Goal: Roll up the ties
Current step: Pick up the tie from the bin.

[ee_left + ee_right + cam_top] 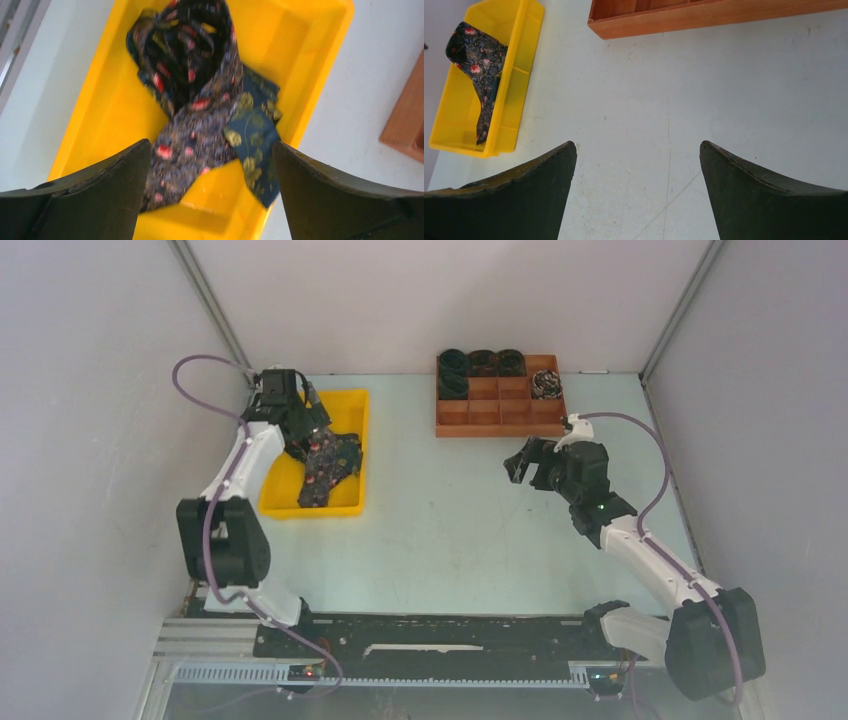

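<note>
The loose ties [328,462] were heaped in the yellow tray [352,405] at the far left of the bench [450,530]. A dark tie with red specks was laid over a blue one with pale flowers, presumably so that they could be drawn out one at a time. The left pincer [211,145] was held released, its jaws spread wide directly above that heap, a stance judged to be meant for closing on a band of fabric. The cloth was not yet touched. Five rolled ties [483,362] were stored as small coils in the farther compartments of the wooden box [500,428] at the far right, and the nearer compartments were seen vacant, apparently reserved for further coils. The right pincer [636,145] was likewise released, with nothing grasped. It was held over bare bench just near of the box, probably so that it could be brought in for the rolling.
</note>
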Robot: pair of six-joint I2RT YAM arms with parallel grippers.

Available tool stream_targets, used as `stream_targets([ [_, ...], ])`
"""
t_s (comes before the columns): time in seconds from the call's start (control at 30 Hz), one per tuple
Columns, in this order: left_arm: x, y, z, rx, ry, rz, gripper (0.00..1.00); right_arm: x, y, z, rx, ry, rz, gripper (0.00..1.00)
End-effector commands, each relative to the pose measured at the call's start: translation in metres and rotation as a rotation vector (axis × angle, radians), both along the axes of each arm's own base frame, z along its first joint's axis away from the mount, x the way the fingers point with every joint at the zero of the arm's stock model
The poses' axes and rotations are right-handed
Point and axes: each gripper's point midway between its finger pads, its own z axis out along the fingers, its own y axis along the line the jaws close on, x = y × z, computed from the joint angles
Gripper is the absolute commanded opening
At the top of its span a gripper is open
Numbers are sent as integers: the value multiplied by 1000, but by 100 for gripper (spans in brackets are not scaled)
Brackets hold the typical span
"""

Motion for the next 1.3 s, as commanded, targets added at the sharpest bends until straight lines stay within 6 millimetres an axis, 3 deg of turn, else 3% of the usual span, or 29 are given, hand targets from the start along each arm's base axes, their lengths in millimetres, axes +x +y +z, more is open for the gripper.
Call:
stream_targets([
  [0.0,43,17,-13,38,50,-22,96,12,5,22,14,-68,13,95],
  [0.17,79,20,-41,42,132,-54,92,13,9,20,14,-67,38,92],
  [0.3,103,23,-50,41,157,-59,83,14,10,18,16,-62,42,90],
  [0.37,113,22,-51,35,151,-65,73,14,10,17,16,-62,43,90],
  [0.53,124,16,-58,0,150,-80,27,17,12,16,15,-51,50,88],
  [0.7,129,10,-47,-25,122,-94,0,18,13,14,13,-43,50,87],
  [0.83,126,4,-14,-58,62,-100,0,18,13,14,11,-42,46,86],
  [1.0,108,-16,68,-109,-105,-143,0,17,11,18,7,-53,39,86],
  [1.13,80,-34,133,-102,-252,-214,0,9,9,28,9,-59,29,86],
  [1.27,45,-76,181,-131,-362,-350,0,-3,4,52,23,-93,20,87],
])
